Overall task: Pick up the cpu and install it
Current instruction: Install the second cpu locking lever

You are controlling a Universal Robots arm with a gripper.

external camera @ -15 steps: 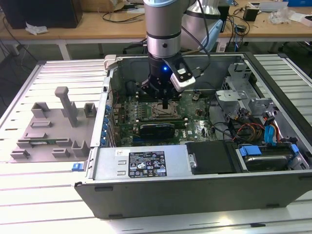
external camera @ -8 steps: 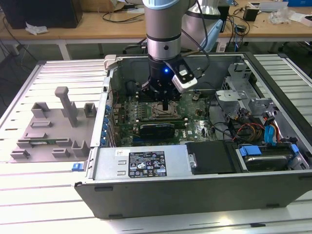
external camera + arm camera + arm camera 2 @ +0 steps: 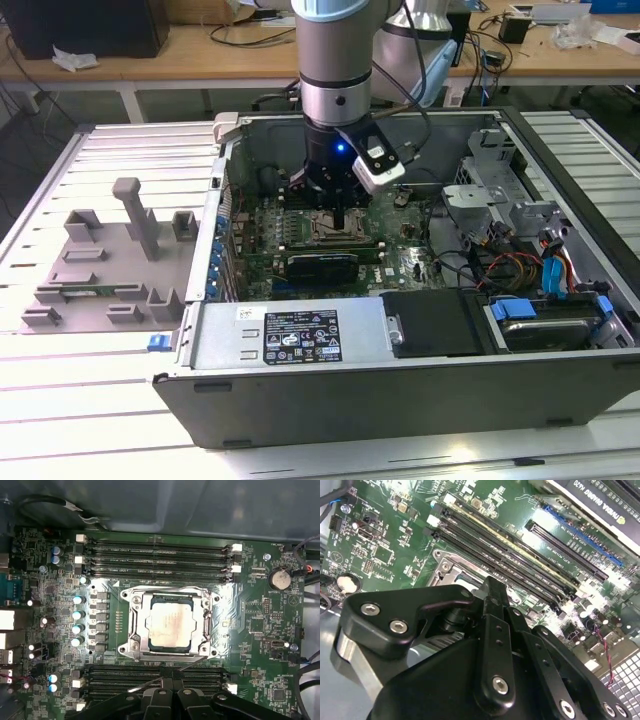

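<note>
1. Motherboard [image 3: 250, 620] work first: your arm reaches down into the open computer case [image 3: 420, 390], which lies on its side on the slatted metal worktop [image 3: 60, 400].
2. Your gripper [image 3: 343, 215] hangs just above the green board, over the metal-framed socket [image 3: 136, 630] near the board's middle.
3. You can find the cpu [image 3: 169, 625] lying flat inside that socket, its silvery top up and the metal frame closed in around all four of its edges. In the first wrist view it sits square to the frame, apart from the dark fingers [image 3: 170, 700] at the picture's edge.
4. Your fingers are pressed together, though in the second wrist view the black finger links [image 3: 492, 630] cover the tips, and the exterior view gives only a dark mass above the socket. Nothing is seen grasped between them.
5. You have rows of long dark memory slots [image 3: 155, 555] on one side of the socket, with a second bank [image 3: 120, 677] on the opposite side, nearer the fingers.
6. Note the round coin battery [image 3: 279, 578] toward one corner of the board, well apart from the socket.
7. Your grey plastic fixture blocks [image 3: 110, 260] stand on the worktop outside the case, toward the exterior view's left edge, well away from the gripper.
8. Coloured cables [image 3: 555, 270] and a blue-tabbed drive bay [image 3: 530, 315] fill the case's end toward the exterior view's right.
</note>
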